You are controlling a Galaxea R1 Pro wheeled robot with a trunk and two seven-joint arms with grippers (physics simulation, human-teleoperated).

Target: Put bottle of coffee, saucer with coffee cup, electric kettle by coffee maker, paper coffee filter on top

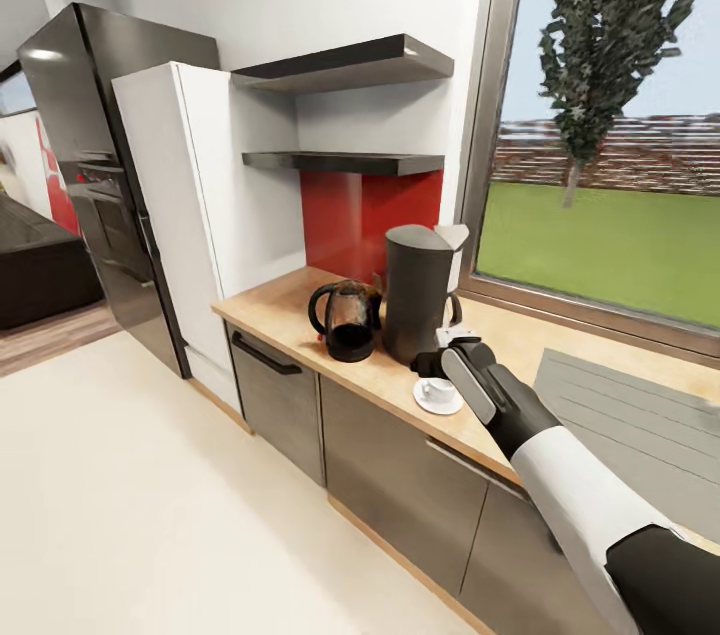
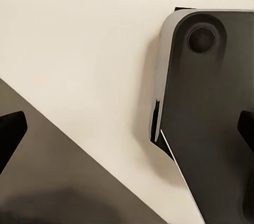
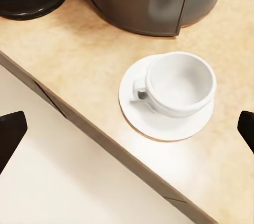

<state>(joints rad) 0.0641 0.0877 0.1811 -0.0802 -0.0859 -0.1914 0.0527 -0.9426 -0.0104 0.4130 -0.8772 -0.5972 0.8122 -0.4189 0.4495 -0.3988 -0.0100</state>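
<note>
Four items set: coffee cup (image 3: 180, 82) sits on saucer (image 3: 166, 123) just below your right gripper (image 1: 446, 361), jaws wide, empty; coffee maker (image 1: 417, 293) and electric kettle (image 1: 346, 319) just beyond on surface (image 1: 280, 300). Filter placement, coffee bottle: cannot tell.

We see the long light-wood countertop (image 1: 300, 300) over grey cabinet fronts carrying a squat smoky glass kettle (image 1: 346, 319) beside a tall dark-grey coffee maker (image 1: 418, 293). Just beyond our right gripper's fingertips (image 3: 11, 132), a flat round white saucer (image 3: 138, 113) lies near the counter's front edge, bearing a white cup (image 3: 179, 83).
</note>
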